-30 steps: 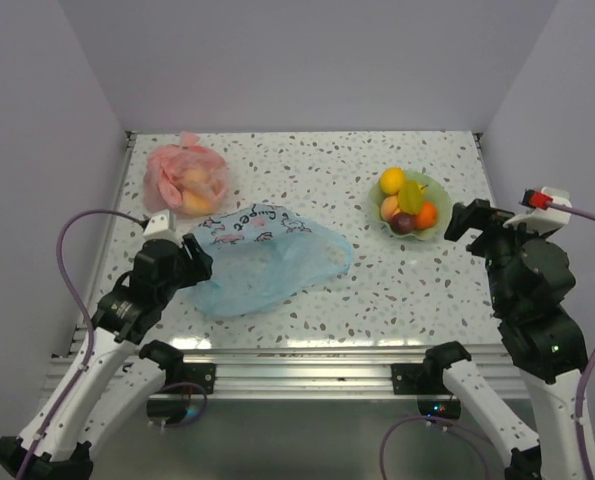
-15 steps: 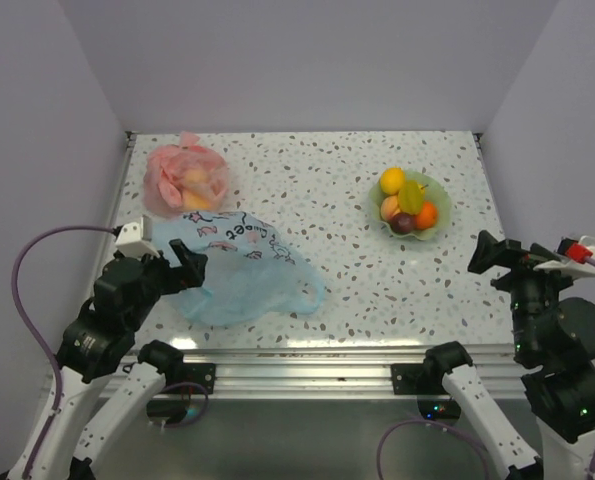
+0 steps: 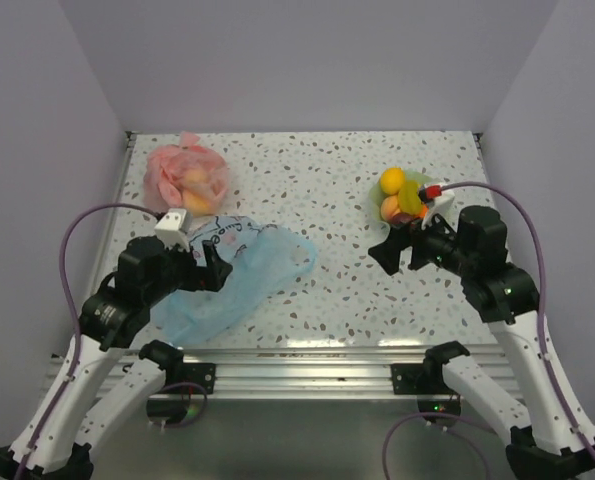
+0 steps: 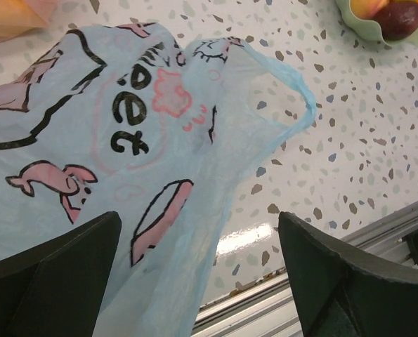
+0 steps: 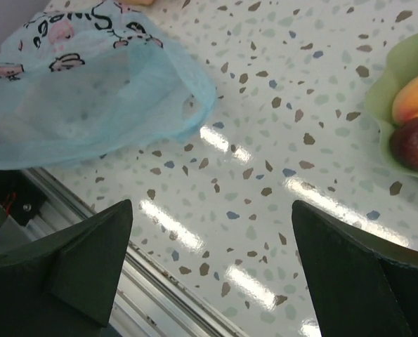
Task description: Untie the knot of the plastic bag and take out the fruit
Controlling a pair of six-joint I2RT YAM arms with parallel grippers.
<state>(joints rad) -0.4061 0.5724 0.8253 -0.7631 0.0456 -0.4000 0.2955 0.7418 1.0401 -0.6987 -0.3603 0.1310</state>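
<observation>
The light-blue plastic bag (image 3: 242, 272) lies flat and slack on the table, its printed band up and one loop handle (image 4: 296, 95) stretched toward the right. No knot shows. The fruit (image 3: 399, 194) sits in a pale green bowl (image 3: 374, 196) at the right; the right arm hides part of it. My left gripper (image 3: 213, 270) hovers open over the bag's near-left part (image 4: 124, 133), holding nothing. My right gripper (image 3: 398, 252) hangs open over bare table in front of the bowl, with the bag (image 5: 89, 98) to its left and a peach-coloured and a purple fruit (image 5: 414, 144) at its right.
A pink-red translucent bag (image 3: 187, 178) with orange-yellow fruit inside lies at the back left, just behind the blue bag. The table's metal front rail (image 3: 297, 352) runs close below both grippers. Grey walls enclose the table on three sides.
My left gripper has opened and let go of the bag, which now lies slack nearer the left front. My right arm has swung in from the right edge to the bowl's front.
</observation>
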